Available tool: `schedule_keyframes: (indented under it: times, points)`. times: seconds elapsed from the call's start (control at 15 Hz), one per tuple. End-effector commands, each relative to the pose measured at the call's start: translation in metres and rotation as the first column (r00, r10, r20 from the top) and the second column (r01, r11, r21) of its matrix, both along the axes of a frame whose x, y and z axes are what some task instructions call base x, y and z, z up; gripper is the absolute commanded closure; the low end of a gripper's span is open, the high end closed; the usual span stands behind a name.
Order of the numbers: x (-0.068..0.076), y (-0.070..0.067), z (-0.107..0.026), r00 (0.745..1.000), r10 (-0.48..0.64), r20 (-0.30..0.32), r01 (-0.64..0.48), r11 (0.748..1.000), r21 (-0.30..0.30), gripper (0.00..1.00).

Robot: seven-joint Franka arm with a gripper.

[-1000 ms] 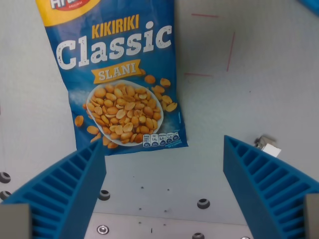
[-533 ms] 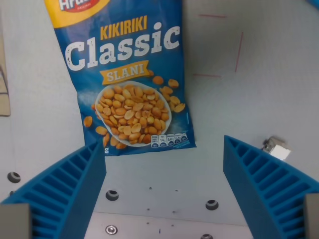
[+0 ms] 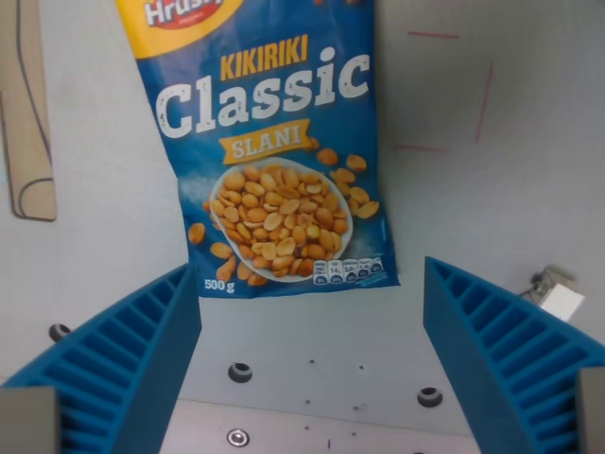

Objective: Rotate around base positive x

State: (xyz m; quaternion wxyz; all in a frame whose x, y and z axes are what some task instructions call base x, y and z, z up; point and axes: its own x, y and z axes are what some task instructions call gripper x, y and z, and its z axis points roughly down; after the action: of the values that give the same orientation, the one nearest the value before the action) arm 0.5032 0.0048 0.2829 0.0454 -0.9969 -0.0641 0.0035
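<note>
A blue bag of peanuts [image 3: 274, 151], printed "KIKIRIKI Classic SLANI", lies flat on the light grey table [image 3: 492, 218] in the upper middle of the wrist view. My gripper [image 3: 312, 364] hangs above the table below the bag's bottom edge. Its two blue ribbed fingers [image 3: 118, 364] stand wide apart at the lower left and lower right, open, with nothing between them. The left finger's tip just overlaps the bag's lower left corner in the picture.
A beige wooden piece [image 3: 28, 113] lies at the wrist view's left edge. A small white and metal part [image 3: 560, 295] sits beside the right finger. Red marker lines [image 3: 463, 95] are drawn on the table at the upper right. Screw holes [image 3: 239, 372] dot the near table edge.
The whole scene has shifted to the right and slightly down in the picture, so the camera has moved. The beige piece has come into view at the left. The fingers stay equally wide apart.
</note>
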Motion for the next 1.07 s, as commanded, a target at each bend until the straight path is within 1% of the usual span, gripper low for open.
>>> schedule_keyframes:
  times: [0.07,0.53,1.07]
  points:
    - [-0.0003,-0.0049,0.0020,1.000,0.016,0.004,-0.016,0.980,0.199,0.00]
    - [-0.0003,-0.0049,0.0020,1.000,0.016,0.004,-0.016,0.957,0.290,0.00]
    - [-0.0003,-0.0049,0.0020,1.000,0.015,0.003,-0.015,0.921,0.390,0.00]
